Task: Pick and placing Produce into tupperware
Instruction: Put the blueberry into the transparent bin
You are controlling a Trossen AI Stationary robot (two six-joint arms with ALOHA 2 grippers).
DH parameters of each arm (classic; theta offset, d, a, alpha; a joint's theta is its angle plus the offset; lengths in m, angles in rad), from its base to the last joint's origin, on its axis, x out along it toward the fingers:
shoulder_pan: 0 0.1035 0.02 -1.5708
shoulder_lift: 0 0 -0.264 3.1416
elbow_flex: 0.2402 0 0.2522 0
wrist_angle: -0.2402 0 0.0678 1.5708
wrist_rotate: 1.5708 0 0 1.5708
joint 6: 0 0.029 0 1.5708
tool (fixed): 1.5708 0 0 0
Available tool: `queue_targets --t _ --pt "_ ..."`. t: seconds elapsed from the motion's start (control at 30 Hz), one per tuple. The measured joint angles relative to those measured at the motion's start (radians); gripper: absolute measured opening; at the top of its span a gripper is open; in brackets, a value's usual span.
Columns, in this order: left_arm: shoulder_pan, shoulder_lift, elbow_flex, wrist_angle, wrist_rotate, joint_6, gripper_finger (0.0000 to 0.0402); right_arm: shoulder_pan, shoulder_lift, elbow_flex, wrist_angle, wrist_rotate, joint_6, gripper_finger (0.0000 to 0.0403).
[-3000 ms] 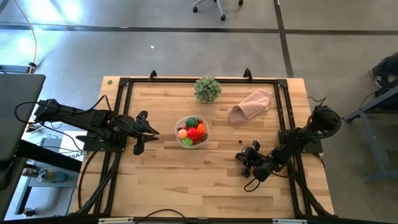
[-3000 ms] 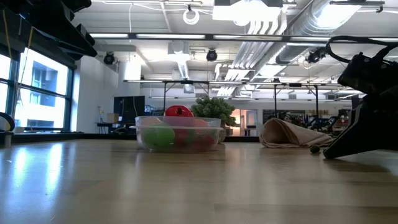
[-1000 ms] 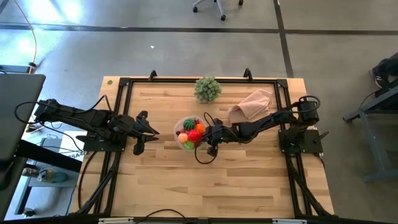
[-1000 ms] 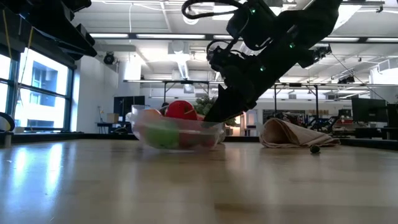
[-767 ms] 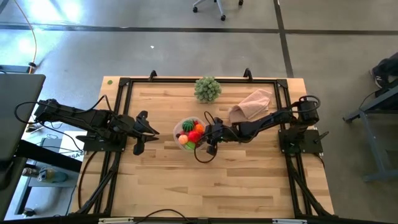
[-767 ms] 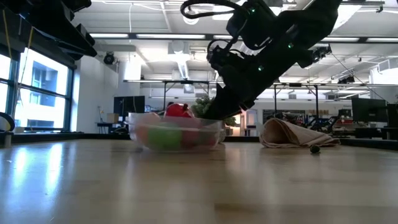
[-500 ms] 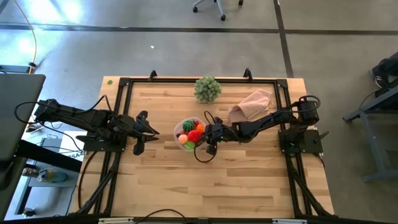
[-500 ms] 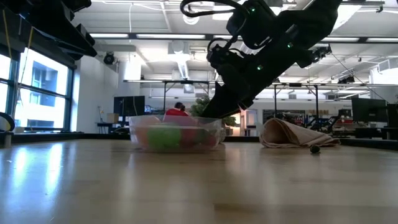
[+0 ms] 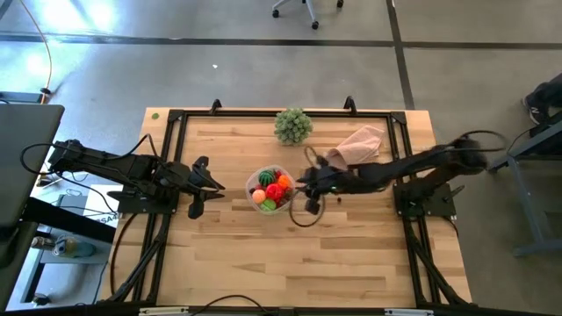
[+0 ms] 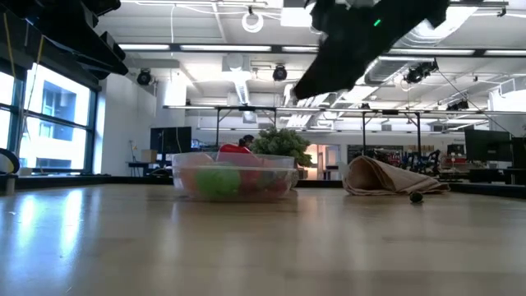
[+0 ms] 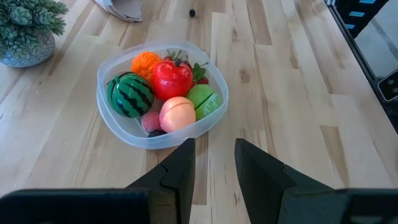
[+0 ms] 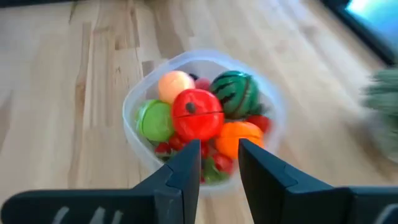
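Hovering beside the filled tupperware [image 9: 271,188], the right gripper [image 9: 308,183] holds nothing.

My right arm reaches in from the worktop's [image 9: 237,254] right edge, stretched low and nearly straight toward the middle. Its right pincer [image 9: 309,186] hangs above the boards with fingers [image 12: 186,168] slightly parted and nothing between them. My left arm stays folded at the worktop's left edge, its left pincer [image 9: 213,187] pointing inward, fingers [image 11: 180,165] narrowly apart, empty.
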Motion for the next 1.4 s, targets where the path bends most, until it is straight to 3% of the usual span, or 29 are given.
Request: queue_targets --t 0.2,0.43,0.6,0.73,0.97,1.4 --pt "0.000 0.000 0.000 0.001 0.000 0.000 0.0101 0.117 -0.245 0.000 -0.287 0.186 0.114 0.0101" --pt "0.000 0.000 0.000 0.000 0.000 0.000 0.0101 0.331 -0.442 -0.120 -0.494 0.362 0.475 0.0101" --pt "0.000 0.000 0.000 0.000 0.000 0.000 0.0101 0.480 -0.519 -0.338 -0.464 0.435 0.704 0.0101" --pt "0.000 0.000 0.000 0.000 0.000 0.000 0.0101 0.535 -0.525 -0.492 -0.367 0.480 0.791 0.0101" --pt "0.000 0.000 0.000 0.000 0.000 0.000 0.0101 0.542 -0.525 -0.653 -0.188 0.476 0.786 0.0101" --pt "0.000 0.000 0.000 0.000 0.000 0.000 0.0101 0.541 -0.525 -0.778 -0.115 0.406 0.768 0.0124"
